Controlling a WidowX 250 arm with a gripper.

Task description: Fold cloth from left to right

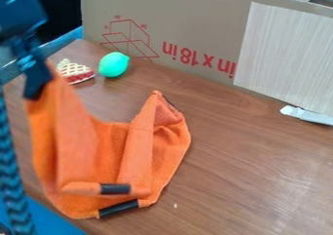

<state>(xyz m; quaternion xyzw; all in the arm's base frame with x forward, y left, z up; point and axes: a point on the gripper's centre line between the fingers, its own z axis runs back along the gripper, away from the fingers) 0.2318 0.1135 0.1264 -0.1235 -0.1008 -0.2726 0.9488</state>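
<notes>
My jaws were closed on one end of the orange cloth (139, 158), my gripper (40, 85) up at the view's left. Rest of it lay rumpled on the wooden table (260, 170).

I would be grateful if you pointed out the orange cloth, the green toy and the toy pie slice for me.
Orange cloth (168, 153): camera view, on its right-hand part, lying on the table.
Green toy (114, 65): camera view, on its rounded body.
Toy pie slice (75, 72): camera view, on its lattice top.
</notes>
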